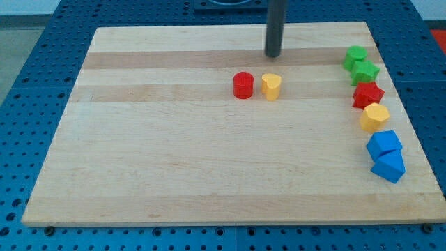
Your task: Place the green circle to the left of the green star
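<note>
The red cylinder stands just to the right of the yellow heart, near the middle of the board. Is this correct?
Not quite. The camera view shows the red cylinder just to the left of the yellow heart, near the middle of the board.

The rod (pixel 276 24) runs out of the view's top edge, so its upper length is cut off. The green circle (pixel 355 56) sits tight against the green star (pixel 365 72), which covers its lower side, so its round shape is hard to confirm.
</note>
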